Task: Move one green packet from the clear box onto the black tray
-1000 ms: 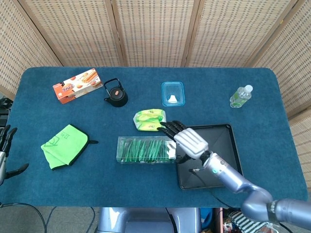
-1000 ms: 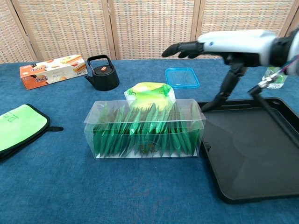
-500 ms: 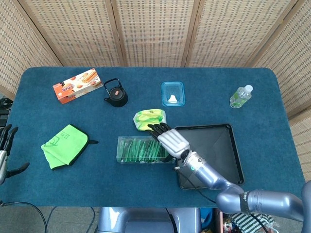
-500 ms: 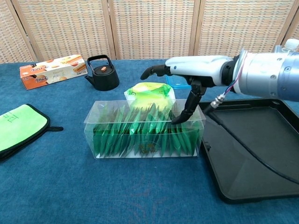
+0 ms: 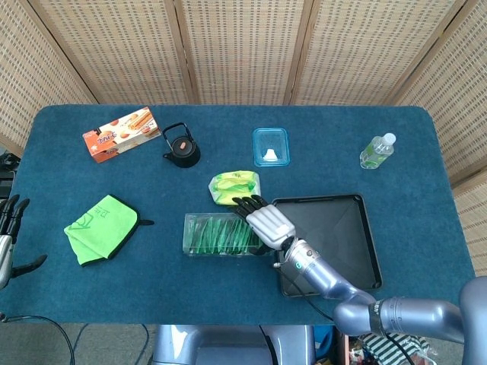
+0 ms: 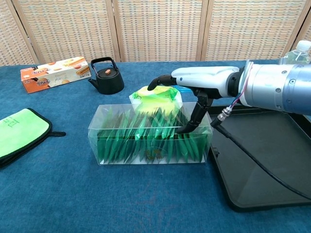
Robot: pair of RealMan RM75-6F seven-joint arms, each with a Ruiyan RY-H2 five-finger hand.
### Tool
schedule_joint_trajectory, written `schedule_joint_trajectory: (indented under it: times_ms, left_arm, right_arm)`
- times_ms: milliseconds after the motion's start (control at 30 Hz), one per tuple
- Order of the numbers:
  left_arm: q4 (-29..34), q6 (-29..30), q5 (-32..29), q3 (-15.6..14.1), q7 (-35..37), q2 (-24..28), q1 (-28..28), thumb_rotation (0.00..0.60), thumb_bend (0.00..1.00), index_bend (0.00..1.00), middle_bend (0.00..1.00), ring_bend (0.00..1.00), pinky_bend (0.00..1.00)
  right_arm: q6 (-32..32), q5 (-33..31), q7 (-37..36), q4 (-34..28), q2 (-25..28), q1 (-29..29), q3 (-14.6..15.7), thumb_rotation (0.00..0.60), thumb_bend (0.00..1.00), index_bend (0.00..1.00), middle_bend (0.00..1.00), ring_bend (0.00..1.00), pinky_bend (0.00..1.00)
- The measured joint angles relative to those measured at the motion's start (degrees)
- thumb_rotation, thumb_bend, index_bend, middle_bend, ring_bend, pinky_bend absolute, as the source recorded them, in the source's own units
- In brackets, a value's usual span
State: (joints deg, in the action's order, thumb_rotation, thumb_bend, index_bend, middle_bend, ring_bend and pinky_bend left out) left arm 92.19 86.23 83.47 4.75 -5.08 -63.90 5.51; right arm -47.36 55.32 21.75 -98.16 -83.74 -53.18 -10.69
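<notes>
The clear box lies in the middle of the table, filled with several upright green packets. To its right lies the black tray, with nothing on it. My right hand hovers over the box's right end, fingers stretched out flat above it. Its thumb reaches down to the box's front top edge at that end; I see nothing held. My left hand shows at the far left edge of the head view, fingers apart, holding nothing.
A yellow-green bag lies just behind the box, under my right fingertips. Further back are a black teapot, an orange biscuit box, a blue lidded container and a water bottle. A green cloth lies at the left.
My right hand has moved left from the tray's edge to above the box and sunk lower; its thumb now is at the box's front top edge. The left hand has stayed put.
</notes>
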Motion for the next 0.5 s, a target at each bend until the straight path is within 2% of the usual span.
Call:
schedule_joint_trajectory:
  times_ms: [167,367,500]
  left_arm:
    - [0.0,-0.1,-0.1,0.0,-0.1,0.0,0.1,0.600,0.06,0.00,0.00,0.00,0.00]
    - [0.0,-0.1,-0.2,0.0,0.2,0.1,0.0,0.600,0.06,0.00,0.00,0.00,0.00]
    - [0.1,-0.1,-0.1,0.0,0.3,0.1,0.1,0.600,0.06,0.00,0.00,0.00,0.00]
  right_arm:
    - [-0.5,0.5,0.1,0.4,-0.7,-0.3,0.5,0.600,0.40,0.13,0.09,0.00,0.01]
    - [-1.6,1.1,0.2,1.3,-1.5,-0.5,0.6,0.600,0.55,0.19,0.09,0.00,0.03]
    - [-2.0,1.1,-0.2,1.7,-1.7,-0.5,0.3,0.600,0.58,0.21,0.09,0.00,0.03]
